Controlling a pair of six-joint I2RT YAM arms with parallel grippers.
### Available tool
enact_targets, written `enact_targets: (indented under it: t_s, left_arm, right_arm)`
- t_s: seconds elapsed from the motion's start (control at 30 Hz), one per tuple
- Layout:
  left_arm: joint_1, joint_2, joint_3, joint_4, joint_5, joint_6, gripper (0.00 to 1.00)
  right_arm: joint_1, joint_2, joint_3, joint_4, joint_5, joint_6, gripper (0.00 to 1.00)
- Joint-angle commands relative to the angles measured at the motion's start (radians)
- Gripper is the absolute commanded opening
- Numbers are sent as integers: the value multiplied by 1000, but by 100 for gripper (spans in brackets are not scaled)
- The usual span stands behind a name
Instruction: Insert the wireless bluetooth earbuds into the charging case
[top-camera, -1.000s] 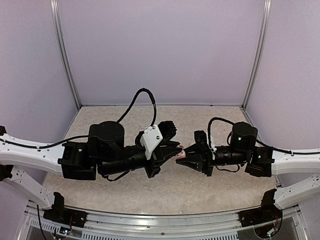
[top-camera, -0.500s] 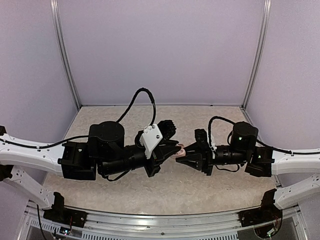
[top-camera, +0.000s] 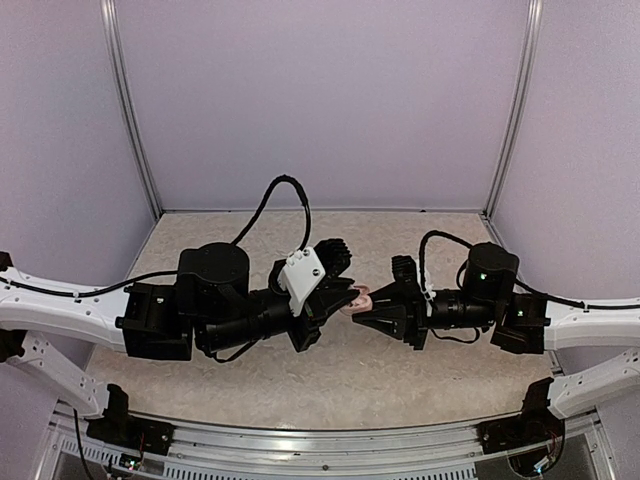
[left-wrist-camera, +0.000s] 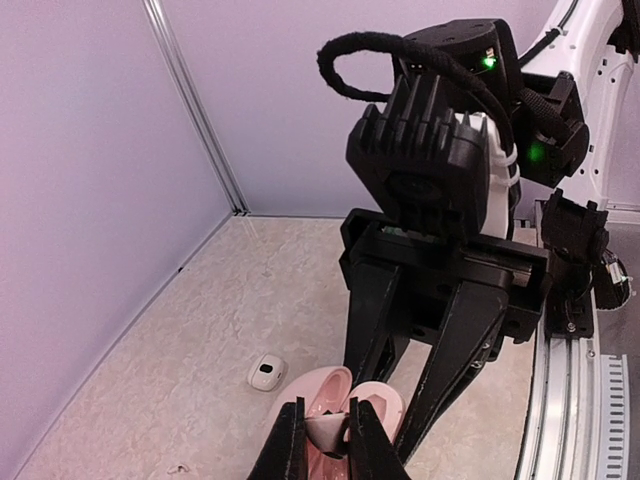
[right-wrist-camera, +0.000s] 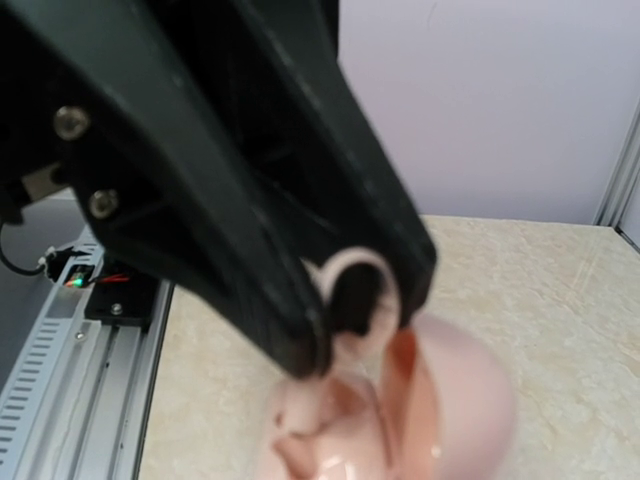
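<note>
Top external view: left gripper (left-wrist-camera: 325, 445) and right gripper (right-wrist-camera: 358, 325) have hardly shifted from a second ago, tips meeting above the table (top-camera: 400, 385); right clamps the open pinkish charging case (left-wrist-camera: 318, 385), left pinches an earbud (right-wrist-camera: 352, 260) just above it

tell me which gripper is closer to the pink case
Right. The right gripper is clamped on the open case; the left gripper sits right beside it on the opposite side, an earbud pinched between its fingers.

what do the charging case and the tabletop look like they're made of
Charging case: likely moulded plastic, pale pink, smooth with a slight sheen on its rounded shell. Tabletop: matte beige with faint marbled veining, maybe laminate or stone-look sheet.
</note>
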Motion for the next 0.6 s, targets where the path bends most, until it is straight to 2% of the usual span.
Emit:
enact_targets:
  t_s: [0.0,0.57]
  left_arm:
    - [-6,12,11,-14,11,11,8]
    - [-24,41,31,-31,14,40,8]
  right_arm:
    - [12,-19,24,23,11,16,0]
    - [11,-1,30,20,28,28,0]
